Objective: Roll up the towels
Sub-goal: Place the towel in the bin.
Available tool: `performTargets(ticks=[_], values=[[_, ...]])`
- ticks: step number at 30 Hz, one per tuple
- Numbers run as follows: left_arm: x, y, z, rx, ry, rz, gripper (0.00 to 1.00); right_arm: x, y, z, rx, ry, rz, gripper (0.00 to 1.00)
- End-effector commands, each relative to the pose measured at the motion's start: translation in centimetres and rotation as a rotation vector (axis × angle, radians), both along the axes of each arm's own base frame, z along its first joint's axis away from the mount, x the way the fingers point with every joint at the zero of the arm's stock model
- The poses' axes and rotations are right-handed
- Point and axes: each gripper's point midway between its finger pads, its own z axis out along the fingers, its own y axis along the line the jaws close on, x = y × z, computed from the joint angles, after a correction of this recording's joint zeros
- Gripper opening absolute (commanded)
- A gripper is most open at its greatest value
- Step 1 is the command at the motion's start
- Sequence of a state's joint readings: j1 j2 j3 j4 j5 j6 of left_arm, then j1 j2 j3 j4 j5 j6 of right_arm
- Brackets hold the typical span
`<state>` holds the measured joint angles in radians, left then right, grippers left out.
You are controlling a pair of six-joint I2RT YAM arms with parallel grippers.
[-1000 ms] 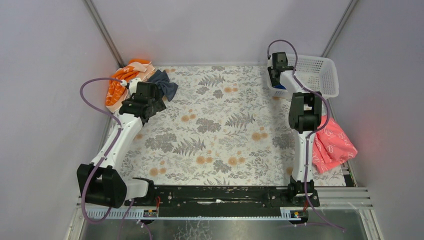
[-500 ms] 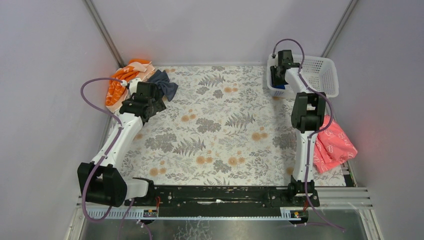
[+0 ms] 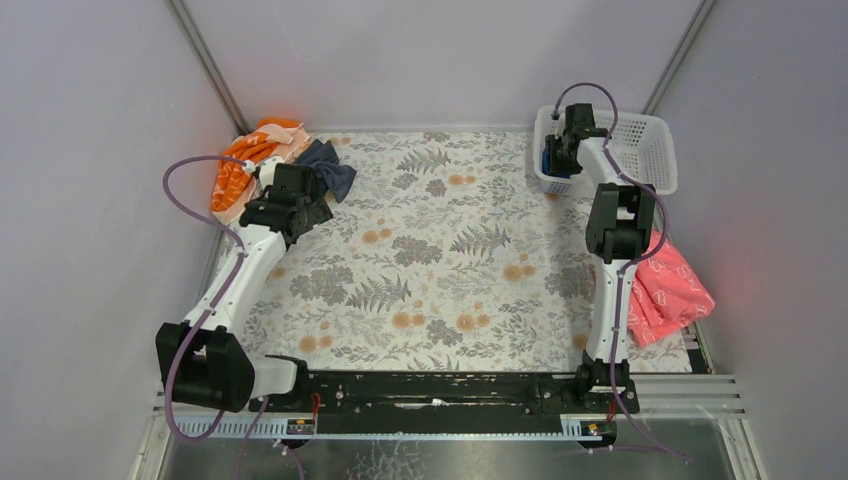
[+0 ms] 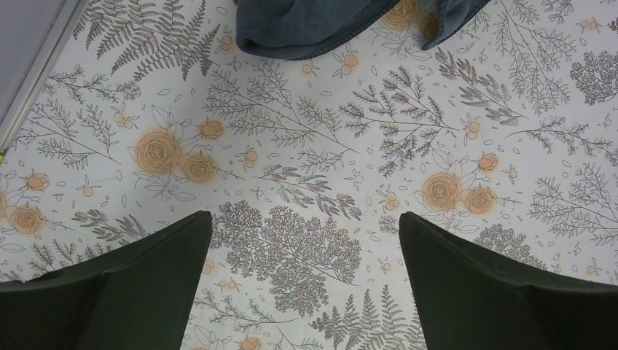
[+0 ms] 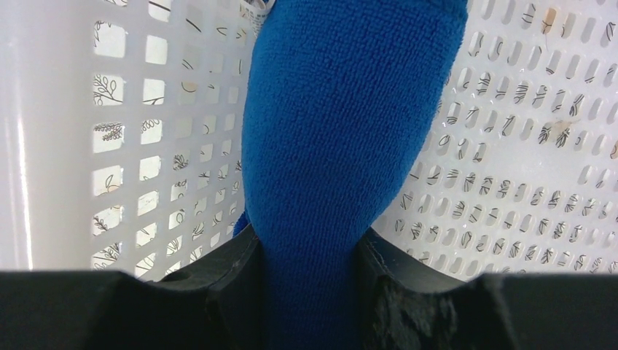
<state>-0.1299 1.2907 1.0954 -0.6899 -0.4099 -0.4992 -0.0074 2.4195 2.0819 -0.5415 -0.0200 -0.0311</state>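
The dark slate-grey towel [image 3: 330,170] lies crumpled and unrolled at the back left of the table; its edge shows at the top of the left wrist view [image 4: 313,29]. My left gripper [image 4: 304,277] is open and empty, just in front of that towel, over the floral cloth. The bright blue towel [image 5: 342,138] is rolled into a thick cylinder. My right gripper [image 5: 310,284] is shut on it and holds it inside the white basket [image 3: 640,140] at the back right, near its left wall. From above only a sliver of blue [image 3: 548,160] shows.
An orange and peach cloth pile [image 3: 245,165] lies at the back left beside the grey towel. A pink cloth [image 3: 665,285] lies at the right edge. The basket's perforated walls [image 5: 146,146] closely surround the right gripper.
My right gripper has turned a little but hardly shifted in the basket with the blue towel. The left arm has barely moved.
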Motion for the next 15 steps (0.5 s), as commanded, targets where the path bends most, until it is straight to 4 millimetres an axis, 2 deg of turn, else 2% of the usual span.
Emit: performTargets(ticks=[1,6,15], values=[[0.3,0.4,0.0,0.011,-0.009,0.005,1.0,-0.5,1.0,0.4,0.04,0.013,0.023,0.38],[0.3,0.4,0.1,0.009,-0.011,0.004,1.0,-0.3,0.6,3.3,0.02,-0.057,0.026,0.55],[0.3,0.5,0.2,0.005,-0.015,0.005,1.0,-0.1,0.7,6.4,0.014,-0.119,0.028,0.69]])
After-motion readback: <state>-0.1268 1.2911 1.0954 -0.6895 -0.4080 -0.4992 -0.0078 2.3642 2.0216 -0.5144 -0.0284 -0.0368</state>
